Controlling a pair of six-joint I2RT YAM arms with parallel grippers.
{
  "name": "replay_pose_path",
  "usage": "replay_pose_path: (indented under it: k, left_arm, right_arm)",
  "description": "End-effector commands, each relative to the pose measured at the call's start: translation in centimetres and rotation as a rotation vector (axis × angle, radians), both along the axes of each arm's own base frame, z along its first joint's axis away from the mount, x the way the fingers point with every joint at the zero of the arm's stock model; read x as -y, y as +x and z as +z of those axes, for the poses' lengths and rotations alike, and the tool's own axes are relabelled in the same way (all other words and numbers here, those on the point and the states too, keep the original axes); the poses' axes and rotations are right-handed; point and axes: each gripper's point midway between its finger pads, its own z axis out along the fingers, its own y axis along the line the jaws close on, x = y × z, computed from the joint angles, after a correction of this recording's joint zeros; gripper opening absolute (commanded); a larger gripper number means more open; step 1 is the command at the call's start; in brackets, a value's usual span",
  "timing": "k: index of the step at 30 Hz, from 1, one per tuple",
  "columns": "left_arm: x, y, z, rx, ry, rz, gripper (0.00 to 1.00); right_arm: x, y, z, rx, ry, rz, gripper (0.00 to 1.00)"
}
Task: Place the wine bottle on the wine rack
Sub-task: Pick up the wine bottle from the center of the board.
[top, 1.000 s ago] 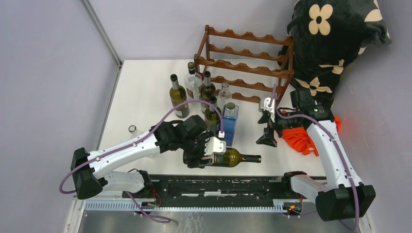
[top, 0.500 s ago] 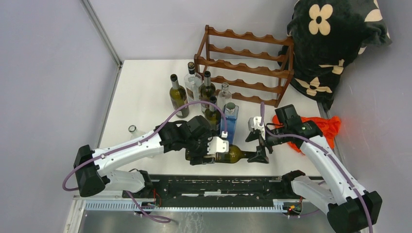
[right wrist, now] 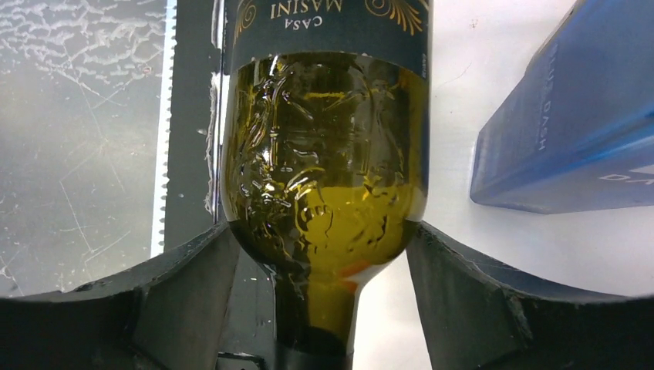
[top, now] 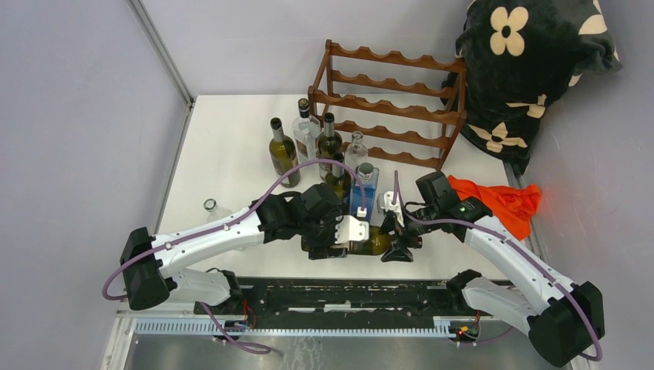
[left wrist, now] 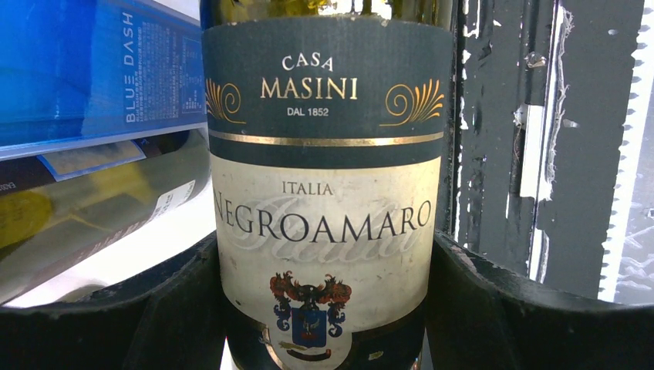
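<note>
Wine bottle (left wrist: pixel 324 193) lies gripped in left tool (top: pixel 342 243).

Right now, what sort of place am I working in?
Likely a robotics lab test cell, not a cellar: a white table fenced by plain grey partition walls, with a wooden wine rack and standing bottles staged as props.

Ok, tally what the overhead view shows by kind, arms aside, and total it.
Dark wine bottles: 4, three standing plus the lying wine bottle
Clear bottles: 2
Blue bottle: 1
Wine rack: 1
Orange cloth: 1
Black flowered cushion: 1
Small clear glass item: 1
Total: 11
</note>
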Motion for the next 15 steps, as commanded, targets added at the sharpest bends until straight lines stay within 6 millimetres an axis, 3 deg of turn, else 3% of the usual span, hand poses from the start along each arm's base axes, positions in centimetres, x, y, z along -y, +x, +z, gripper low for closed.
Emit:
replay_pose_path:
  k: [1,4,10,15]
  left_arm:
    - [3.06,1.42,4.38,0.090,-0.176,0.000,0.02]
    - [2.92,1.38,4.42,0.090,-0.180,0.002,0.02]
    - [3.01,1.49,4.45,0.094,-0.179,0.004,0.02]
    - [3.10,1.50,4.49,0.091,-0.180,0.005,0.02]
  right_arm:
    - [-0.13,0.70,-0.08,0.062,-0.018,0.008,0.83]
    - [0.06,0.77,-0.27,0.071,-0.034,0.013,0.80]
    - [0.22,0.93,-0.27,0.087,-0.045,0.013,0.65]
    - [0.45,0.96,-0.36,0.105,-0.055,0.015,0.36]
